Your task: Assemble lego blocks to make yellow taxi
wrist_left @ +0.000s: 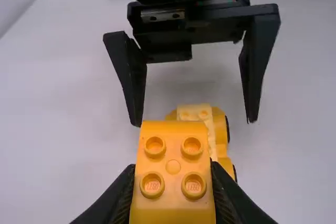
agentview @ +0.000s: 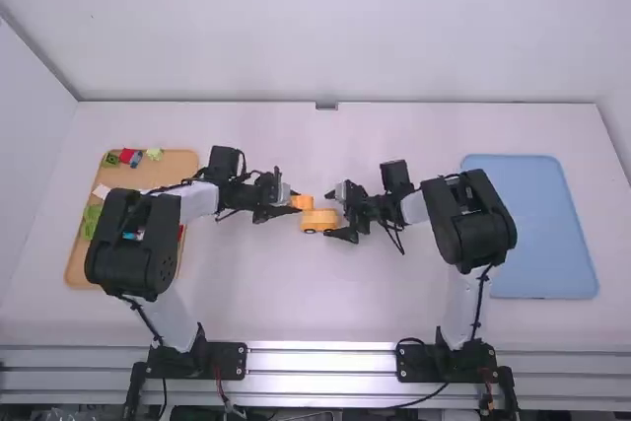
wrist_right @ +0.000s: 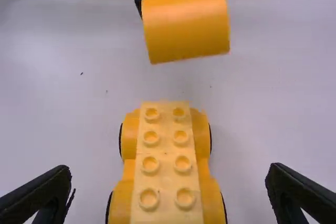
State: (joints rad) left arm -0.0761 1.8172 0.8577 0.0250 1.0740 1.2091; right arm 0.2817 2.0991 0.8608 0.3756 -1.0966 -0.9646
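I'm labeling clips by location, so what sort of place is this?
Probably a robotics lab or test station: two robot arms have their bases on a metal rail, a plain white table lies before them, and a tray of toy blocks sits to one side.

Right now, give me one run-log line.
left gripper: holding orange brick; right gripper: open beside wheeled base; base: on table, studs up; brick: not yet attached

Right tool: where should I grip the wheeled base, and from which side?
I'd squeeze the wheeled base across its long flanks, at the narrower waist between the wheel pairs. Come in from the end facing the right tool: its open fingers stand either side, and that should leave the studs on top free.
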